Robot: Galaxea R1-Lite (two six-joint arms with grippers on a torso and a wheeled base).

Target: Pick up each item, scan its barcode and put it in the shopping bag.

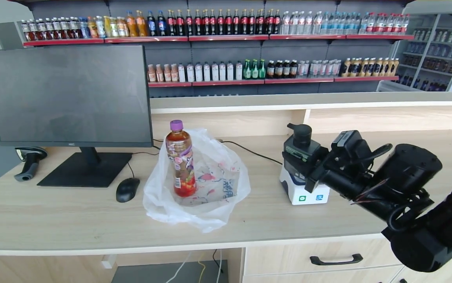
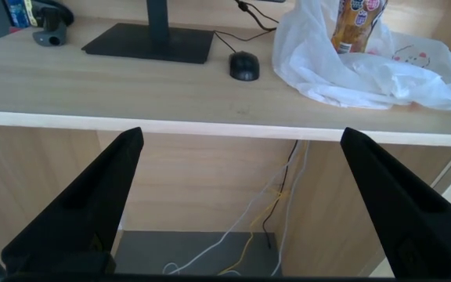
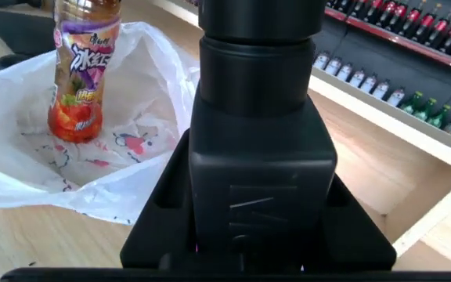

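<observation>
Bottle (image 1: 179, 161) with a purple cap stands upright inside the white plastic bag (image 1: 218, 173) on the desk (image 1: 53, 220), off to the left of your right claw (image 1: 308, 163) and well apart from it. That claw is pinching a black container (image 1: 299, 143) with a round cap, held just over a white scanner box (image 1: 308, 192); you cannot tell whether the two touch. Your left claw (image 2: 237, 196) hangs spread wide below the desk's front edge, with the mouse (image 2: 244, 66) and the bag up beyond it.
</observation>
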